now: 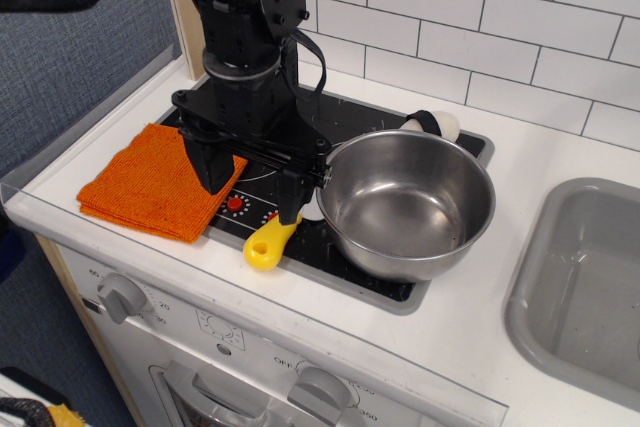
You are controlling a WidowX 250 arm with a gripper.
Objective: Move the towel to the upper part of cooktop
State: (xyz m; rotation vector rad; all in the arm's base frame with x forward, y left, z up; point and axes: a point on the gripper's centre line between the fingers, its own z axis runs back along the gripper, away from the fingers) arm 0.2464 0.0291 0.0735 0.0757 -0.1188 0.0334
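Note:
The orange towel (148,183) lies flat at the front left, partly on the white counter and partly over the left edge of the black cooktop (330,247). My black gripper (251,185) hangs over the cooktop's front left, just right of the towel. It is open and holds nothing. Its left finger (212,169) stands at the towel's right edge and its right finger (290,197) is over the inner end of the yellow handle. My arm hides much of the cooktop's back left.
A steel bowl (405,202) sits on the cooktop's right half, close to my right finger. A yellow utensil handle (268,245) lies at the cooktop's front edge. A white and black object (436,125) lies behind the bowl. A grey sink (585,287) is at the right.

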